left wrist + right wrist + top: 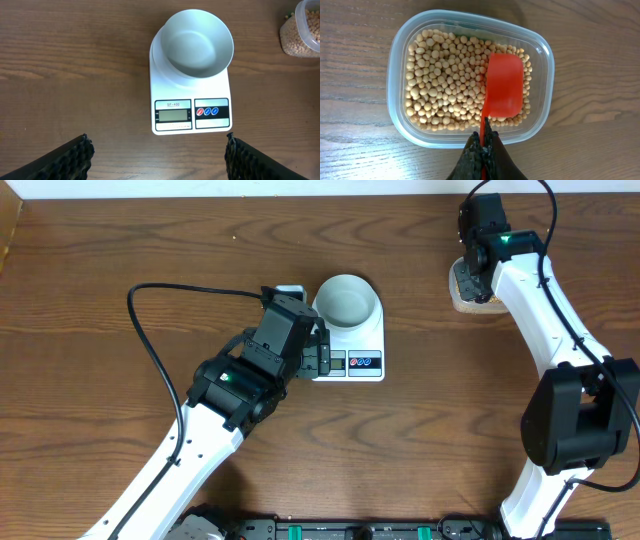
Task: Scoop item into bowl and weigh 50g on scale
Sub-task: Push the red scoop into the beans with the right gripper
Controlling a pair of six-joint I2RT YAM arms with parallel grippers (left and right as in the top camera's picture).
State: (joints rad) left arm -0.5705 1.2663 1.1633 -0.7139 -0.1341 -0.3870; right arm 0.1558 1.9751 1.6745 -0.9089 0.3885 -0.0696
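Observation:
The pale bowl (348, 298) stands empty on the white scale (362, 363); both also show in the left wrist view, the bowl (199, 44) above the scale's LCD (172, 115). My left gripper (159, 155) is open and empty, over the left edge of the scale. My right gripper (484, 146) is shut on the thin handle of a red scoop (504, 92). The scoop's empty bowl lies over the tan beans (445, 80) in a clear plastic tub (400, 115). In the overhead view the tub (466, 288) is mostly hidden by the right arm.
The tub of beans shows at the top right corner of the left wrist view (302, 32). A black cable (150, 350) loops over the table left of the left arm. The right arm's base (580, 420) stands at the front edge, right of the middle.

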